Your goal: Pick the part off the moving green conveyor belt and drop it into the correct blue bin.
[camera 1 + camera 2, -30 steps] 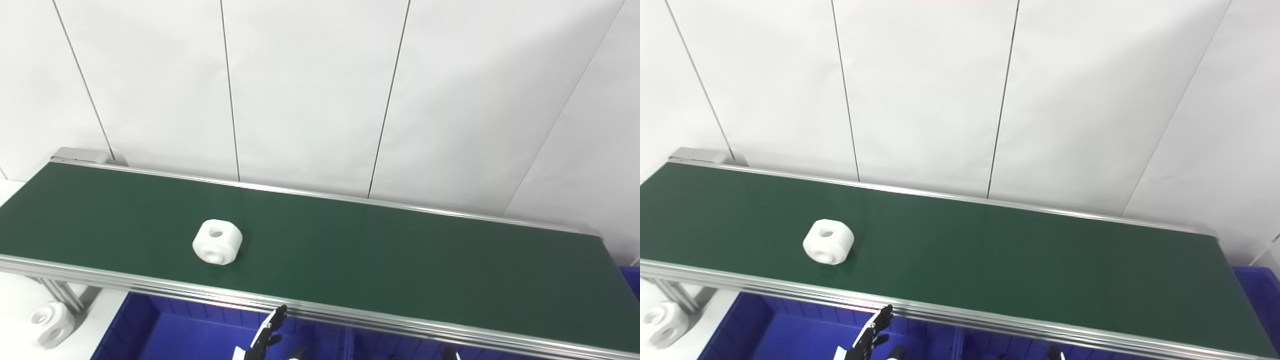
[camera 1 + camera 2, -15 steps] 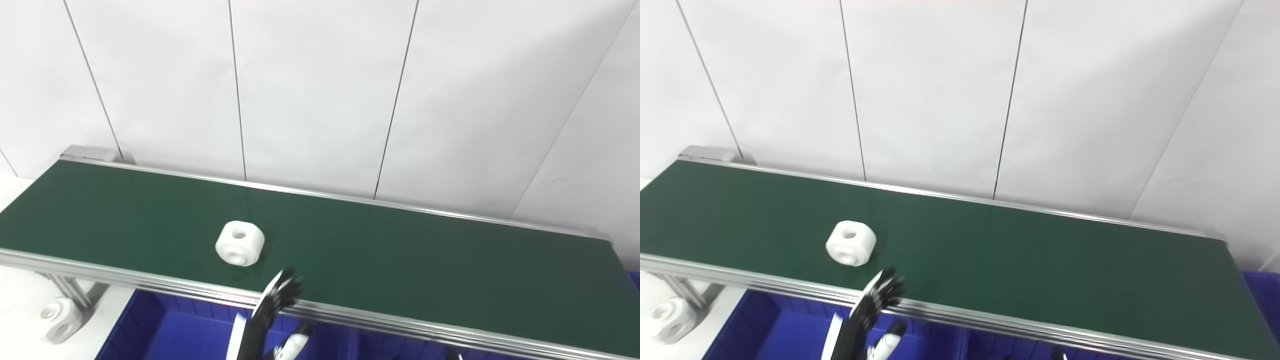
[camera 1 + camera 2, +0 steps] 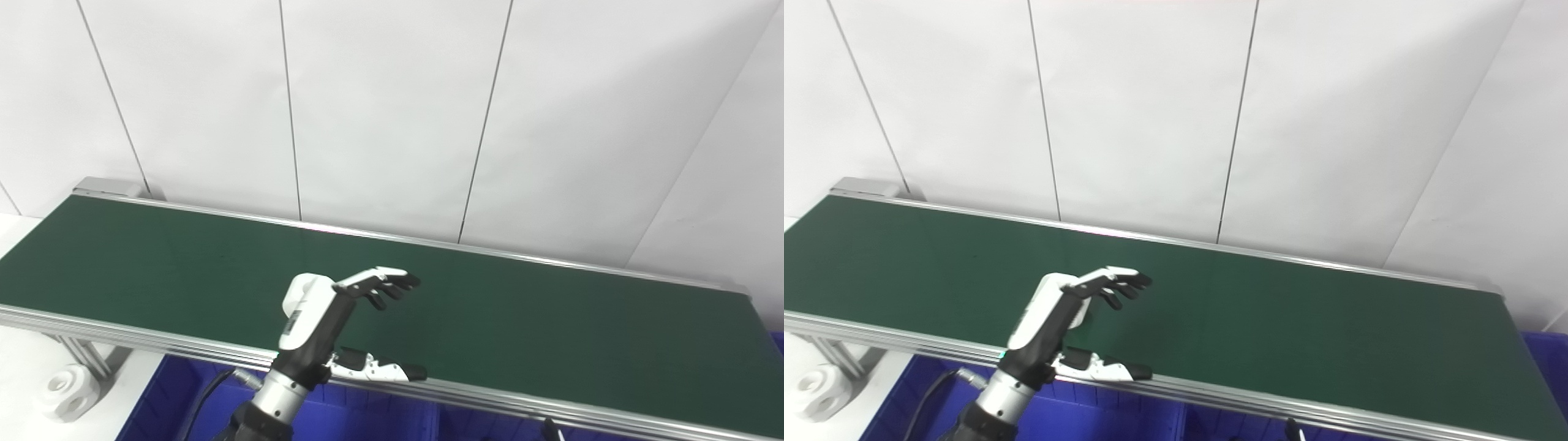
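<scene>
The left hand [image 3: 334,318] is being held spread above the green conveyor belt [image 3: 520,318], fingers [image 3: 383,285] pointing right and thumb [image 3: 380,369] stretched along the near rail, gripping nothing. The part is being hidden behind it. The right hand is barely being shown.

The green conveyor belt [image 3: 1274,318] runs across the frame, tilted from upper left to lower right, edged by silver rails, with a white panelled wall [image 3: 1151,110] behind it. The left hand [image 3: 1059,318] reaches up over the near rail and hangs above the belt, its dark fingers [image 3: 1118,285] spread and pointing right, its thumb [image 3: 1105,369] stretched along the near rail; it grips nothing. The part cannot be made out; the hand covers that stretch of belt. Blue bins [image 3: 1127,422] sit below the rail. A white part [image 3: 817,392] lies on the white surface [image 3: 863,398] at lower left.
</scene>
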`<move>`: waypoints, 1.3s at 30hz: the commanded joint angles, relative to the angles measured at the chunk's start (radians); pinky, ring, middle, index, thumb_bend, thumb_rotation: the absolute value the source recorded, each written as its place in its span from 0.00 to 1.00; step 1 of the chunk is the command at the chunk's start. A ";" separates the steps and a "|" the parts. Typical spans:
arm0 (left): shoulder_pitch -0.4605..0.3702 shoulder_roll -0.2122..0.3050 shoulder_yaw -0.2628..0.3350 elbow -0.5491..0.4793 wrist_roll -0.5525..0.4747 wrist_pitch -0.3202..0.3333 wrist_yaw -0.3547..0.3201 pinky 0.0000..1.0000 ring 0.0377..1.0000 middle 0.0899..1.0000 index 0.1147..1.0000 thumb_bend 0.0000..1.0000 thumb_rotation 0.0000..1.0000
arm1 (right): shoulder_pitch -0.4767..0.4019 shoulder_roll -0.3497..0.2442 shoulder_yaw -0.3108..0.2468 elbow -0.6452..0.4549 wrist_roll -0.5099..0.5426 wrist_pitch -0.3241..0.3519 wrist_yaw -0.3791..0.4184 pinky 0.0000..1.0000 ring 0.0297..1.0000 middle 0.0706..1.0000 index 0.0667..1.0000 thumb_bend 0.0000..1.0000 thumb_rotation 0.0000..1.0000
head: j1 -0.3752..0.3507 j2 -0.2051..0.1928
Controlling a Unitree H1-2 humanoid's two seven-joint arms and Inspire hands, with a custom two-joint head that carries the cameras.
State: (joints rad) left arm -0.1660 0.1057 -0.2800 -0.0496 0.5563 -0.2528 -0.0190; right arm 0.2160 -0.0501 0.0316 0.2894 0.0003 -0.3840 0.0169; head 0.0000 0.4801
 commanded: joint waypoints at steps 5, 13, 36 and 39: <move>-0.160 0.054 -0.024 0.105 0.160 -0.044 0.044 0.63 0.71 0.73 0.69 1.00 0.28 | -0.006 0.011 0.004 -0.015 -0.016 -0.036 -0.001 0.93 0.95 0.98 1.00 0.89 1.00 | -0.010 0.009; -0.280 0.095 -0.073 0.265 0.270 -0.030 0.068 0.74 0.78 0.78 0.72 1.00 0.27 | 0.000 0.021 0.008 -0.025 -0.036 -0.038 -0.012 0.88 0.93 0.97 1.00 0.91 0.99 | -0.027 0.017; -0.453 0.114 -0.226 0.633 0.387 0.049 0.082 0.82 0.85 0.84 0.76 1.00 0.32 | 0.036 0.023 0.018 -0.091 -0.040 -0.005 -0.008 0.86 0.91 0.93 0.98 0.93 0.96 | -0.049 0.056; -0.466 0.123 -0.249 0.640 0.403 0.079 0.042 0.84 0.87 0.85 0.77 1.00 0.35 | 0.038 0.024 0.019 -0.098 -0.041 -0.002 -0.007 0.87 0.90 0.93 0.98 0.94 0.96 | -0.051 0.060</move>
State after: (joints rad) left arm -0.5753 0.2182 -0.5269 0.6064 0.9485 -0.1909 0.0336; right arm 0.2541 -0.0334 0.0483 0.2290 -0.0393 -0.3805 0.0092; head -0.0506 0.5369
